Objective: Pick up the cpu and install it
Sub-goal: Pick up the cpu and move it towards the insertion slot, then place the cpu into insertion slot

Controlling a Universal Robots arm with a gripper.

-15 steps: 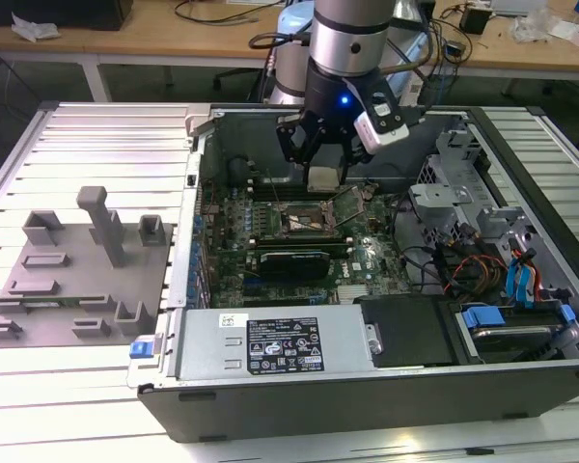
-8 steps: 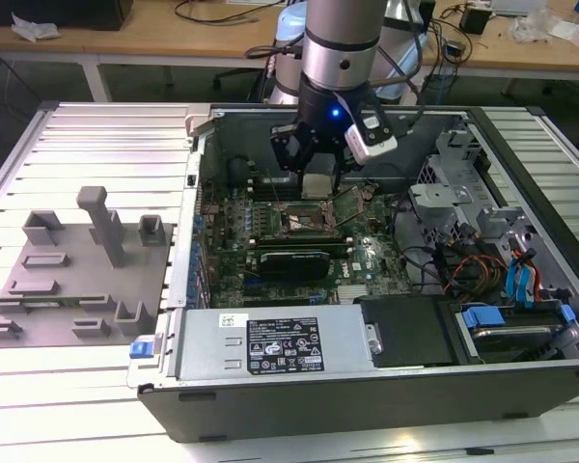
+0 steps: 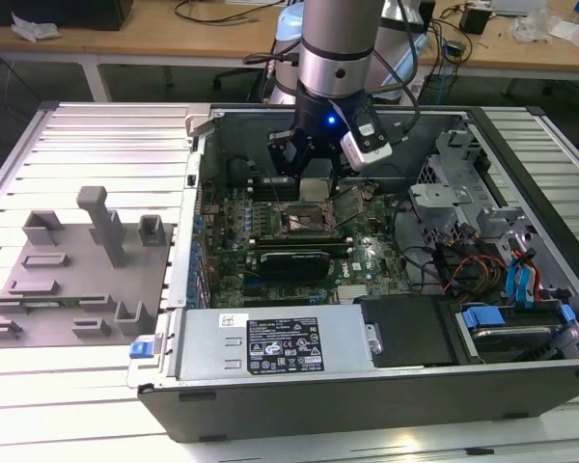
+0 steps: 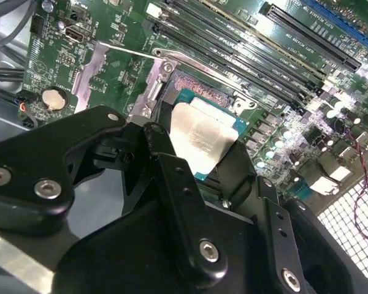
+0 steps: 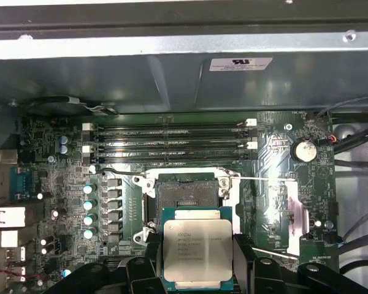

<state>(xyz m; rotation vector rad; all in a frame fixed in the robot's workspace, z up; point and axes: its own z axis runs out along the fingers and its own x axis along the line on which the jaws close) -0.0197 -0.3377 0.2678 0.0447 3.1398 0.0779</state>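
Note:
The cpu (image 5: 197,248), a flat square chip with a silvery top and a teal rim, sits between my gripper's (image 5: 197,264) black fingers, which are shut on its two opposite edges. In the second wrist view the cpu (image 4: 203,138) hangs tilted just above the motherboard, my gripper (image 4: 199,150) clamped around it. The open socket (image 5: 187,193), dark with a metal frame and its wire lever raised, lies right beside the chip and is uncovered. In the exterior view my gripper (image 3: 315,185) hovers inside the open computer case, directly over the socket (image 3: 309,222).
Memory slots (image 5: 172,141) run behind the socket, and a coin battery (image 5: 304,150) sits to one side. A power supply (image 3: 270,342) lines the case's front wall. The drive cage and cables (image 3: 482,251) fill the exterior view's right. A grey fixture plate (image 3: 77,280) lies at its left.

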